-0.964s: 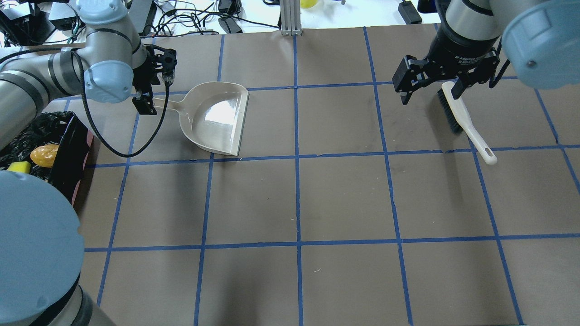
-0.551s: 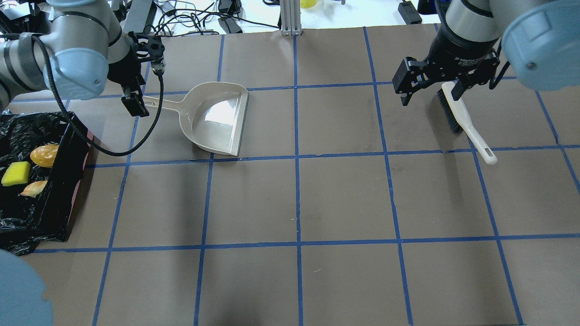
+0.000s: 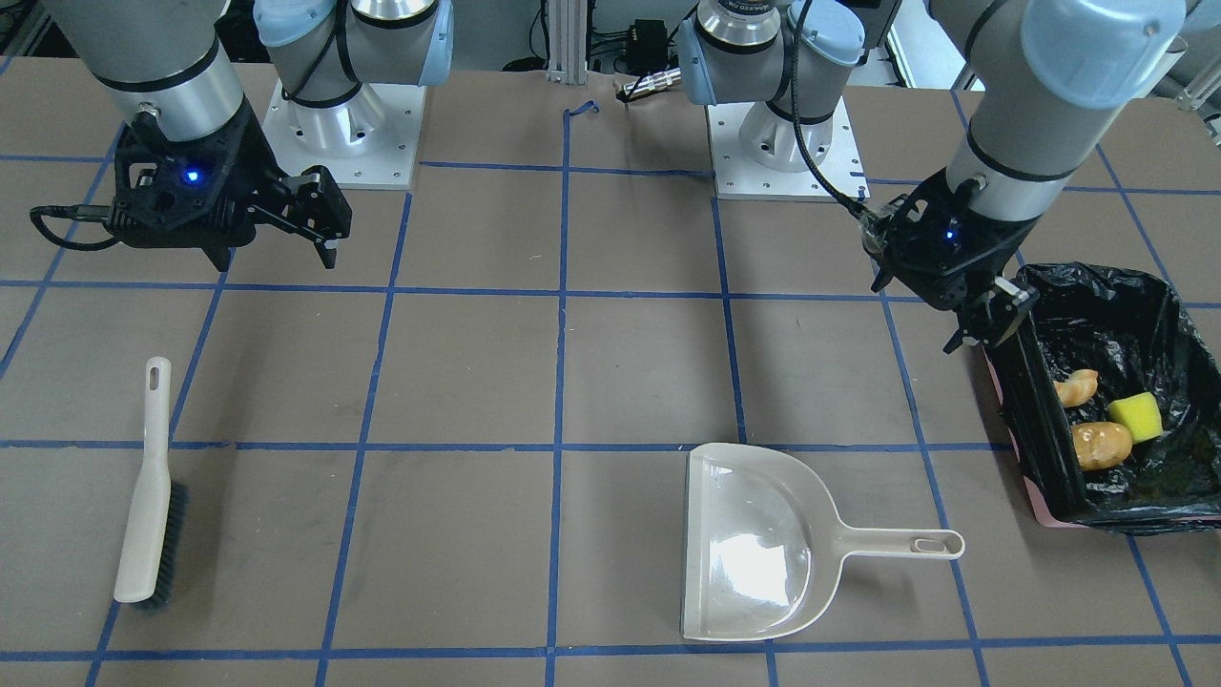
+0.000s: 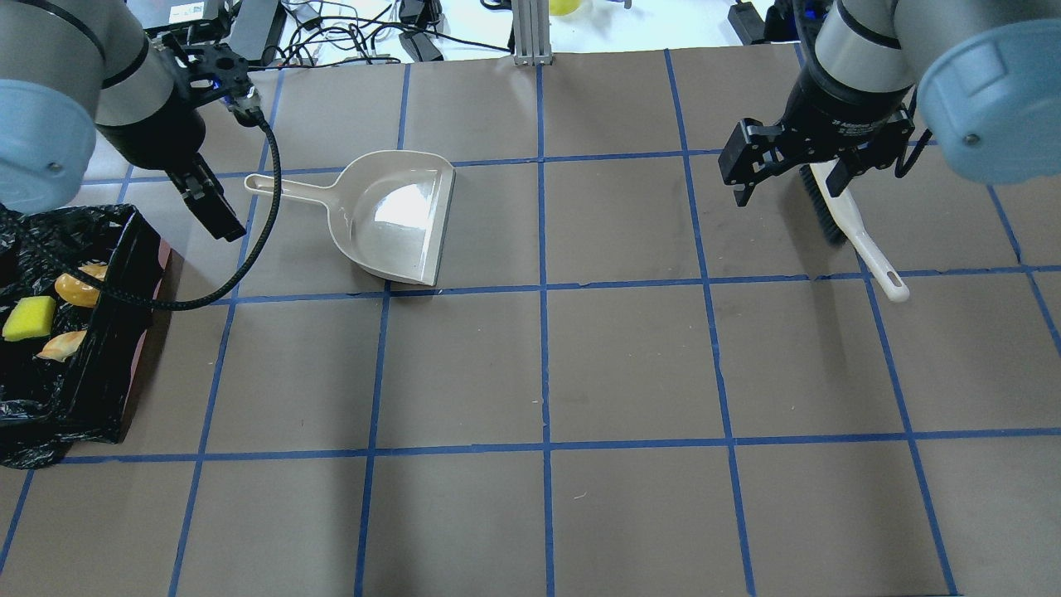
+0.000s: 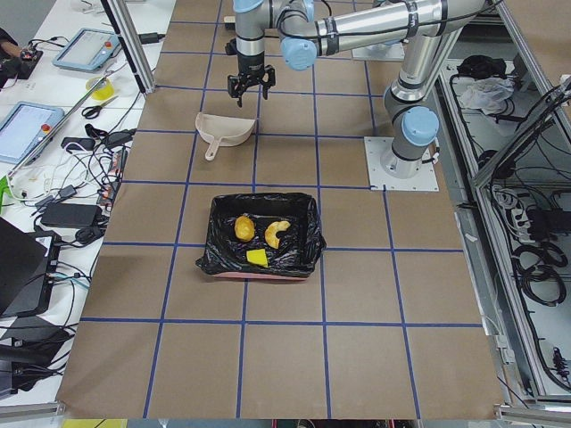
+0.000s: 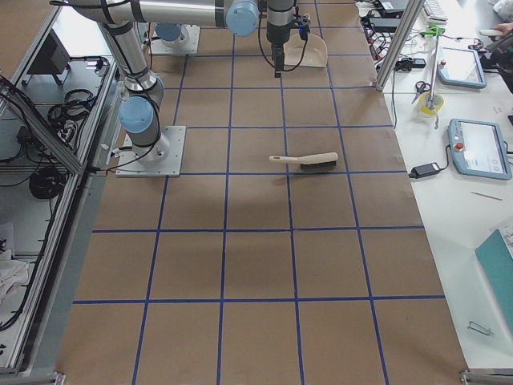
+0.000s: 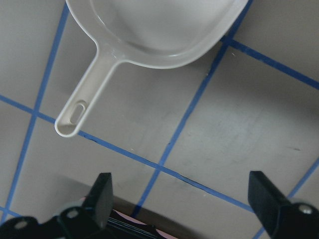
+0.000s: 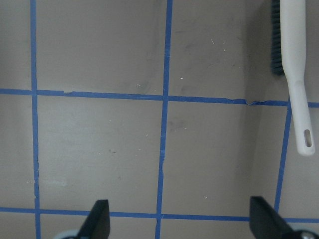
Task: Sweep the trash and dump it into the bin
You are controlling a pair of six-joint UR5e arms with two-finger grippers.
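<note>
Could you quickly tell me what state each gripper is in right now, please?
Left gripper: open, holding nothing.
Right gripper: open, holding nothing.

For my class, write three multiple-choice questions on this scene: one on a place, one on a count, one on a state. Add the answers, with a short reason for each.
1. Where do the trash pieces lie?
A. on the floor
B. inside the bin
C. on a plate

2. How many trash pieces can be seen?
A. one
B. two
C. three

3. What state is the left gripper in?
A. open, holding nothing
B. shut tight and empty
C. shut on a trash piece

Answers:
1 B: all the pieces rest on the black liner within the bin's walls.
2 C: the front-facing view shows three separate pieces.
3 A: the left wrist view shows the jaws wide apart with nothing between them.
</note>
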